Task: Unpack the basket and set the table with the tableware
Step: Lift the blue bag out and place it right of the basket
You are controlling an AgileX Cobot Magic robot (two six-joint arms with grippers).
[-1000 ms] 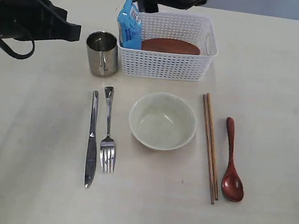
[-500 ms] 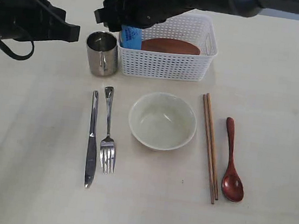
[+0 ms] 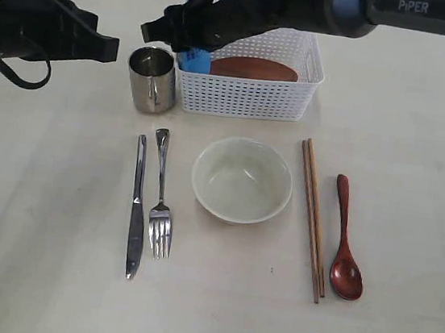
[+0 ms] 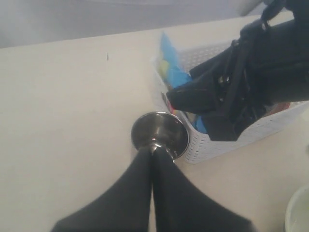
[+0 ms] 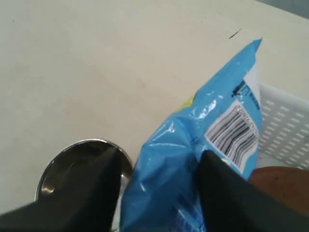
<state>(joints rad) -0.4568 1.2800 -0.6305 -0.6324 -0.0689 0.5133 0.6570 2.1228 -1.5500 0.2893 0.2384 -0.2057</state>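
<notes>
The white basket (image 3: 247,96) stands at the back of the table (image 3: 418,158), holding the brown plate (image 3: 255,67) and an upright blue snack packet (image 5: 212,121). My right gripper (image 5: 159,159) reaches over the basket's left end, one finger on each side of the packet and both touching it. The steel mug (image 3: 152,78) stands just left of the basket. My left gripper (image 4: 153,151) is shut and empty, its tips close to the mug (image 4: 161,130). Knife (image 3: 137,205), fork (image 3: 161,199), bowl (image 3: 241,179), chopsticks (image 3: 312,218) and spoon (image 3: 343,238) lie laid out in front.
The left arm's dark body (image 3: 37,26) hangs over the table's back left. The right arm (image 3: 348,3) crosses above the basket from the back right. Bare tabletop lies along the front edge and the far right.
The right arm has dropped down and left onto the packet at the basket's left end, and its jaws have narrowed round it. The left arm has stayed still.
</notes>
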